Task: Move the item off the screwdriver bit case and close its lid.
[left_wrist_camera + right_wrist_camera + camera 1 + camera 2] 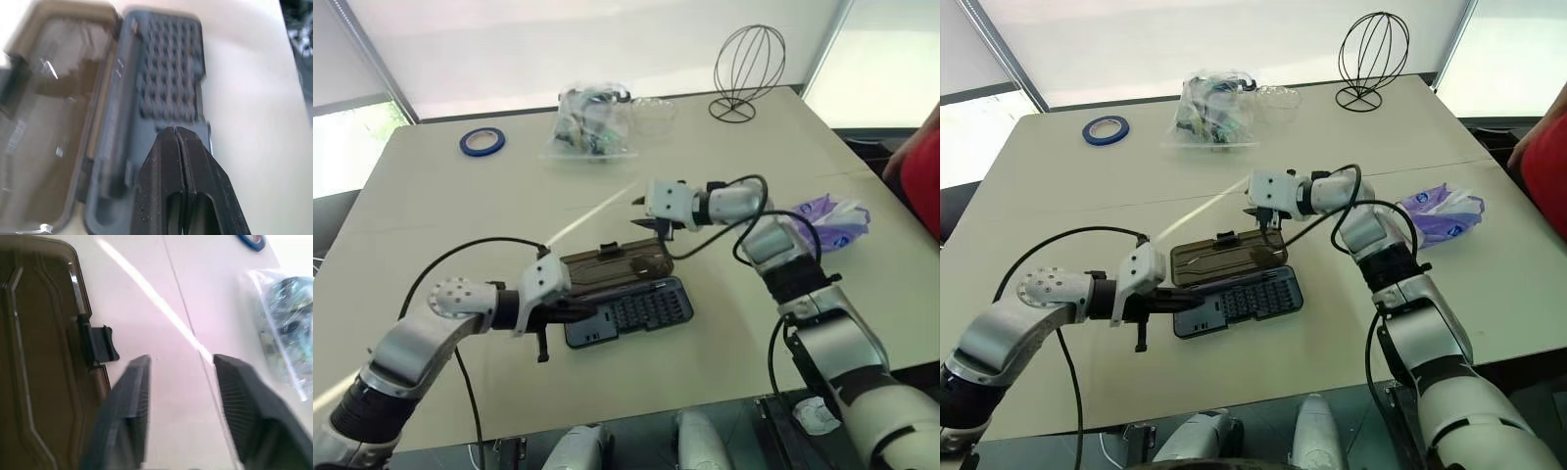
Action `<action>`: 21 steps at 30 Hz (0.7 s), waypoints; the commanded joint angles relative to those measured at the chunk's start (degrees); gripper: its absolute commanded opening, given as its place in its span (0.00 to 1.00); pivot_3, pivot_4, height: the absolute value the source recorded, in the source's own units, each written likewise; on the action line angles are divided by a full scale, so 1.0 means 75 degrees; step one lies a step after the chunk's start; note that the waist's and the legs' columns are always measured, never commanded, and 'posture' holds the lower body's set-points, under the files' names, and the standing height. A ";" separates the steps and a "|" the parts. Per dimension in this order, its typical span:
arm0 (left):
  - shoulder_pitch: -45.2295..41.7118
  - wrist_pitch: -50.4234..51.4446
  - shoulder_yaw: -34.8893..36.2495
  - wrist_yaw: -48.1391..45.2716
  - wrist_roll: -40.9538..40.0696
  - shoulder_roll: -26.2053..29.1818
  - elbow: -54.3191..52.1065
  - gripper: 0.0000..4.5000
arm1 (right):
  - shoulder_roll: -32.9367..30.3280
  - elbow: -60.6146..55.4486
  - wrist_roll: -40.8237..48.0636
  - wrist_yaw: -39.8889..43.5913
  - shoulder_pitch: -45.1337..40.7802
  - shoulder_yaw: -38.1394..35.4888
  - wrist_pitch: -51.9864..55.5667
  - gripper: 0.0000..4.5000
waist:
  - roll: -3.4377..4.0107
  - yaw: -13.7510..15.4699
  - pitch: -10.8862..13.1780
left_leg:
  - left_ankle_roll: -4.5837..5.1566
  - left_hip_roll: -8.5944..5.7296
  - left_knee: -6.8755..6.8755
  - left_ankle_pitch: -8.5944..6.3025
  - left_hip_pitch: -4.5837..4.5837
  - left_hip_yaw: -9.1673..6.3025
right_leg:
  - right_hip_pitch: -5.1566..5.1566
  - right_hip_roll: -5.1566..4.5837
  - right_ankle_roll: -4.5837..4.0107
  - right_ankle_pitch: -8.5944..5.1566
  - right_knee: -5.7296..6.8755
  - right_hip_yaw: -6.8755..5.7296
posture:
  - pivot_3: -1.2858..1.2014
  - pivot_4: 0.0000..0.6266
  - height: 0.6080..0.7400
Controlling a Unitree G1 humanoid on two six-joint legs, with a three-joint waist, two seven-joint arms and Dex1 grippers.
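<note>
The screwdriver bit case lies open near the table's front middle, its rows of bits showing. Its smoky brown lid lies flat on the table behind the base, with the latch tab on its far edge. My left gripper is shut with nothing held, fingertips over the base's left end. My right gripper hovers open just beyond the lid's far edge, beside the latch tab, with nothing between its fingers. The item, a purple-and-white packet, rests on the table far to the right, apart from the case.
A clear bag of small parts and a clear plastic tub sit at the back. A blue tape roll lies back left and a black wire stand back right. A person's red sleeve shows at the right edge.
</note>
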 commanded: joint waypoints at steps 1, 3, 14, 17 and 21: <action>0.0093 -0.0715 -0.0319 -0.0044 0.0624 0.0064 0.0210 0.00 | 0.0232 0.0864 0.0264 0.0538 -0.0606 -0.0063 0.0482 0.66 | 0.0002 0.0000 0.0002 | 0.0000 0.0000 0.0000 0.0000 -0.0001 0.0000 | 0.0001 0.0000 -0.0001 0.0000 -0.0004 0.0000 | 0.52 0.24 1.00; 0.0221 -0.1092 -0.0450 -0.0018 0.0970 0.0102 0.0444 0.00 | 0.0394 0.1561 0.0258 0.0989 -0.0924 0.0019 0.0635 0.66 | 0.0005 0.0002 0.0004 | 0.0000 0.0001 0.0000 0.0000 -0.0005 -0.0002 | -0.0001 0.0000 -0.0001 0.0000 -0.0005 -0.0003 | 0.52 0.24 1.00; 0.0812 -0.1392 -0.0284 0.0335 0.1139 -0.0061 0.0441 0.00 | 0.1059 0.4360 -0.0381 0.1270 -0.1811 0.0332 0.0001 0.66 | 0.0007 -0.0029 0.0005 | 0.0000 0.0001 0.0000 0.0000 -0.0005 -0.0003 | -0.0001 0.0000 0.0000 0.0001 -0.0003 -0.0004 | 0.52 0.24 1.00; 0.0983 -0.1351 -0.0231 0.0463 0.1156 -0.0072 0.0317 0.00 | 0.1293 0.4888 -0.0455 0.0990 -0.1856 0.0228 0.0048 0.54 | 0.0008 -0.0072 0.0004 | 0.0000 0.0001 0.0000 0.0000 -0.0002 -0.0004 | -0.0002 0.0000 0.0000 0.0001 0.0007 -0.0004 | 0.52 0.24 1.00; 0.1100 -0.1306 -0.0190 0.0589 0.1164 -0.0065 0.0224 0.00 | 0.1409 0.5316 -0.0562 0.1025 -0.1706 0.0174 -0.0002 0.13 | 0.0009 -0.0127 0.0000 | 0.0000 0.0000 0.0001 0.0000 0.0015 -0.0007 | 0.0011 -0.0001 -0.0001 0.0001 0.0018 -0.0004 | 0.52 0.24 1.00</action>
